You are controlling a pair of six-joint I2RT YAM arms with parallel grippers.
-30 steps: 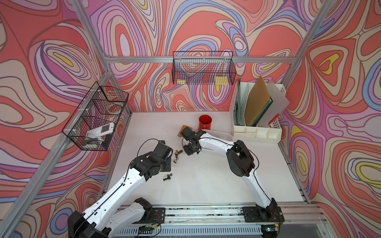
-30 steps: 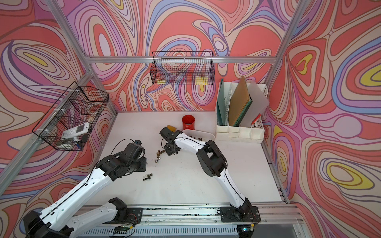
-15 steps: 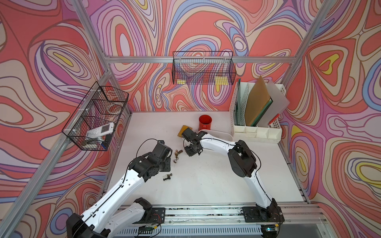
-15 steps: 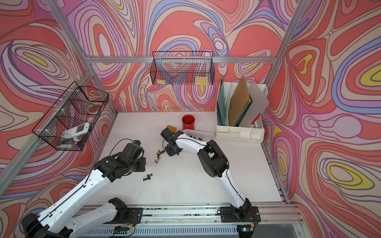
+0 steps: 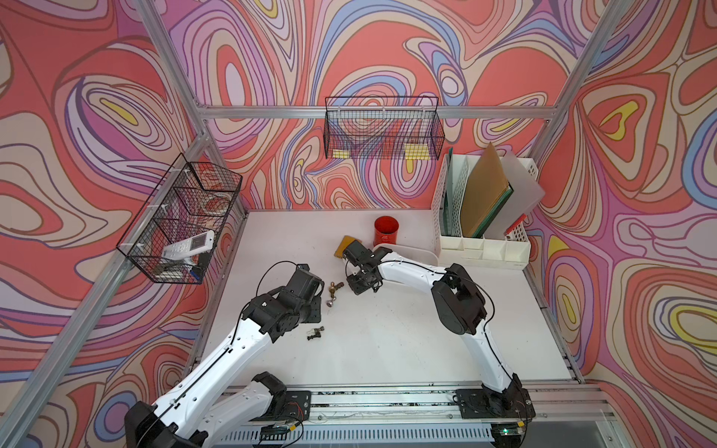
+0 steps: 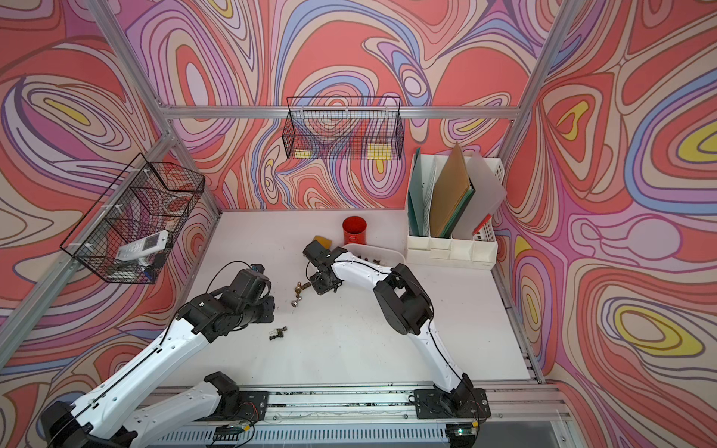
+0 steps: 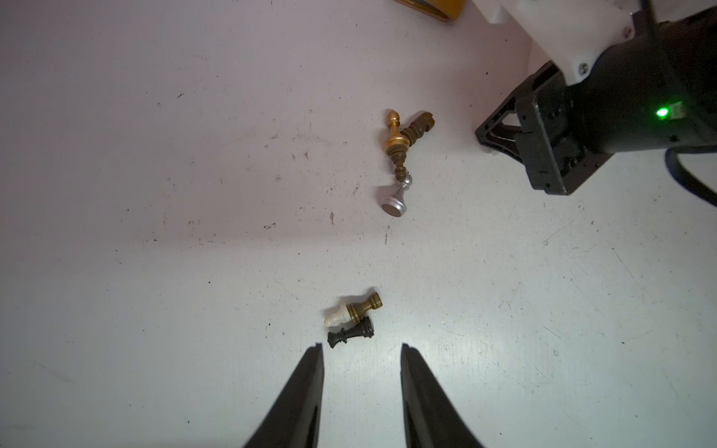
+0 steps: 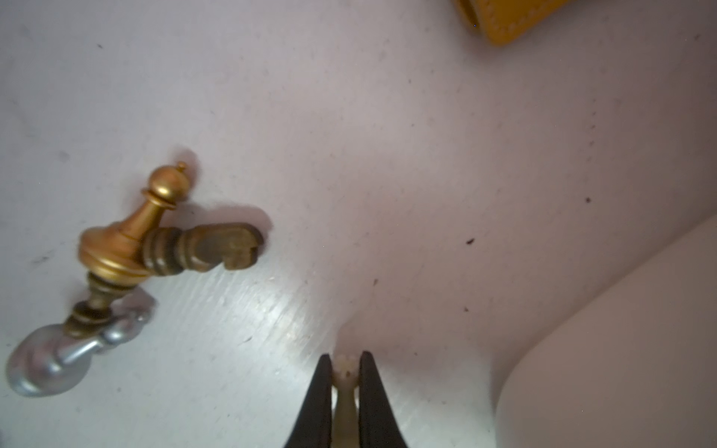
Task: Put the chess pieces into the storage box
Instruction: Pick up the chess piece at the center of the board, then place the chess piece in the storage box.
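Right hand [image 8: 345, 358]: black tapered fingers pinch a small cream turned chess piece [image 8: 344, 388], its notched crown poking past the tips; can't tell if it's clear of the scuffed white counter [image 5: 388, 349]. Landmark is the glossy red cylindrical cup [image 5: 386, 230]. The shallow white plastic storage box [image 6: 397, 256], with rounded corners and smooth walls, sits just beside the cup on the robot-base side, and a few dark pieces lie inside it in a top view. The right hand is outside the box, near the cup, base-ward and toward the left arm. Just past it from the cup is a heap of four touching pieces, all lying down: a bright brass-gold piece [image 7: 395, 135] with a ball head and flared base, a dull bronze piece [image 7: 419, 126] with a ribbed collar and blunt notched head, a slim bronze spindle piece [image 7: 399, 163], and a satin silver pawn [image 7: 395, 199] with a flat round base. Further from the cup is a second heap of three, also touching: a white piece [image 7: 335, 316], a bronze rook-shaped piece [image 7: 364, 306] and a matte black waisted piece [image 7: 351, 333]. Left hand [image 7: 361, 347]: fingers spread, nothing between them, tips well above the counter. A mustard-yellow flat item [image 5: 345, 244] lies beside the cup on the left-arm side.
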